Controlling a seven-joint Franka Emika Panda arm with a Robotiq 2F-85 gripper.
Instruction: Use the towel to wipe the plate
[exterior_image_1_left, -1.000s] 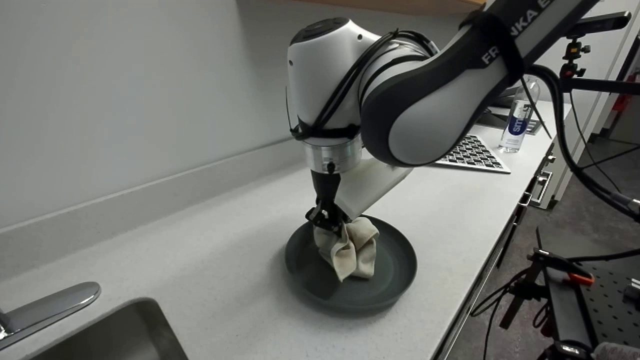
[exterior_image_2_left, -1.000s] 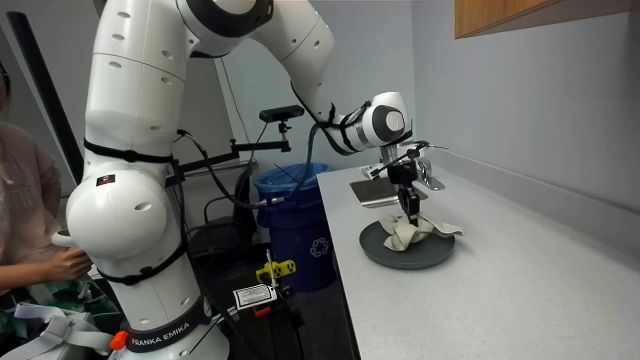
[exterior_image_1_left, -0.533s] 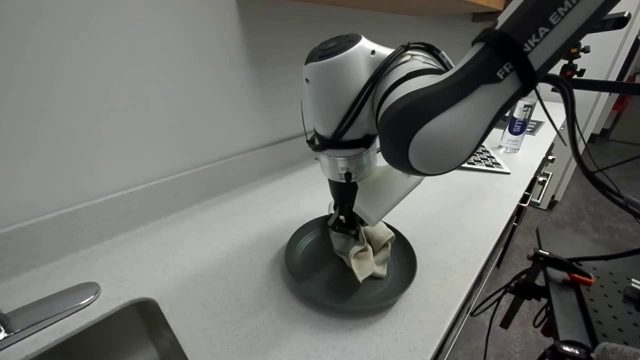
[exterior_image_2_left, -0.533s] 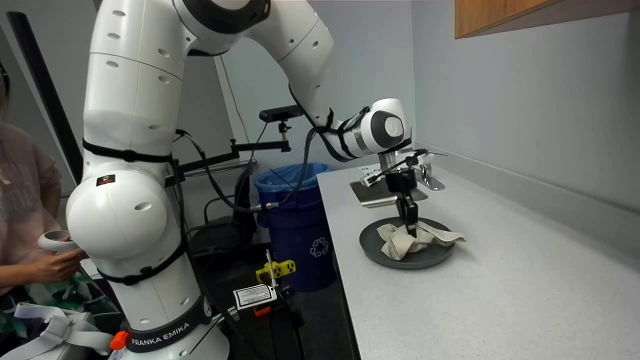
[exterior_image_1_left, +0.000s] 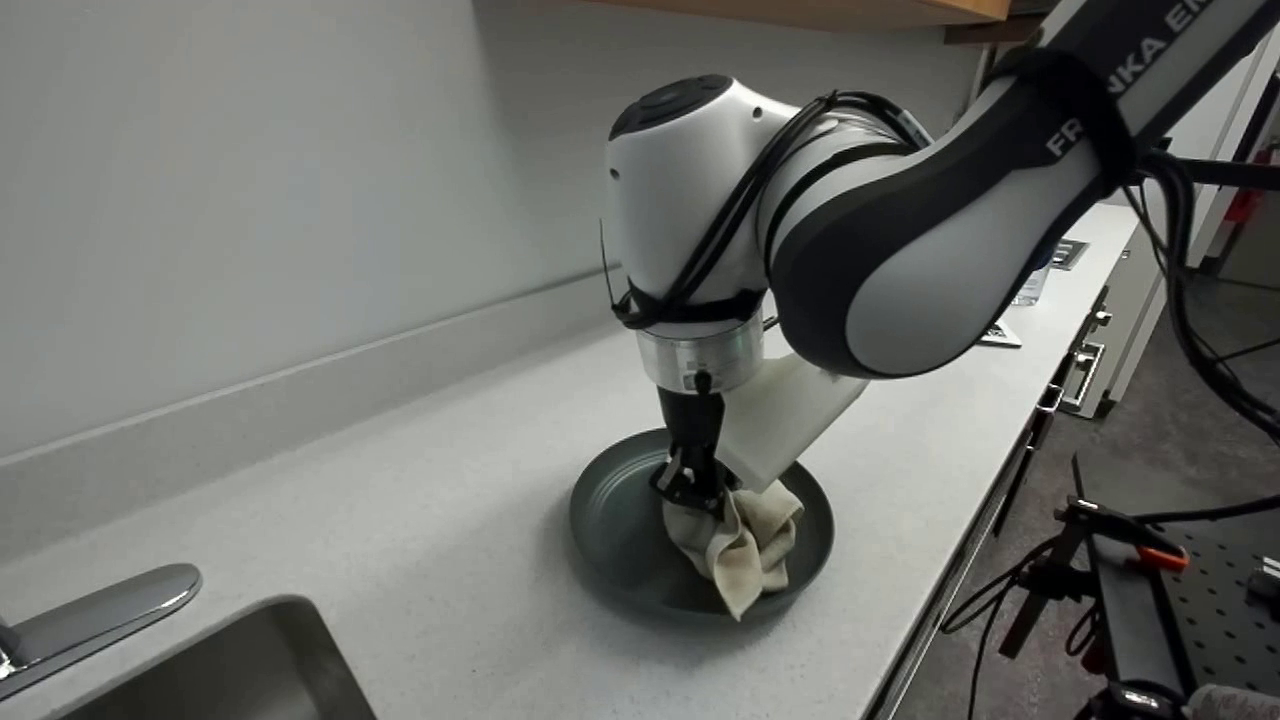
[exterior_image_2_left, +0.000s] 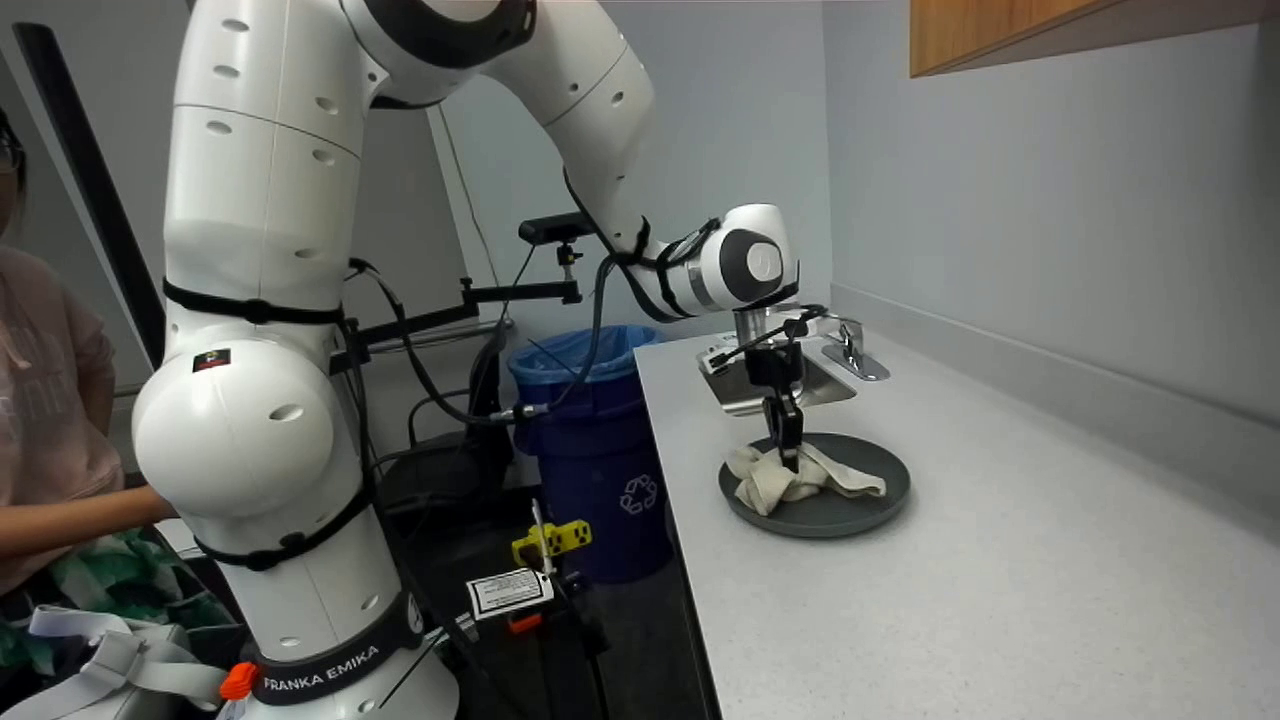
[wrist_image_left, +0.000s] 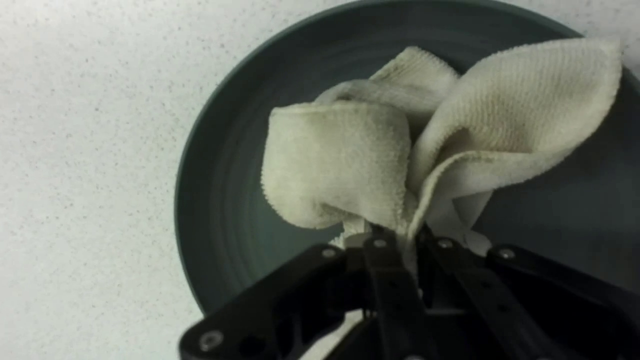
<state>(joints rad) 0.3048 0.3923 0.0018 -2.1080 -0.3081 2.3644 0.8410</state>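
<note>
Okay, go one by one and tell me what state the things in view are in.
Plate, face up, partly covered
Towel, bunched up on the plate
Pincer, shut on the towel
Bin, open, lined in blue
Tap, on or off: can't tell
Bottle, mostly hidden; open or shut unclear

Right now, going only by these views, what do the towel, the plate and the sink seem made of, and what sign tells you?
The towel: soft-looking, matte cloth, perhaps cotton, from its ribbed texture and fuzzy edges.
The plate: rigid-looking, mostly matte dark grey-green, with faint concentric rings; perhaps ceramic, though plastic remains possible.
The sink: smooth, grey, likely stainless steel, from its soft metallic sheen.
</note>
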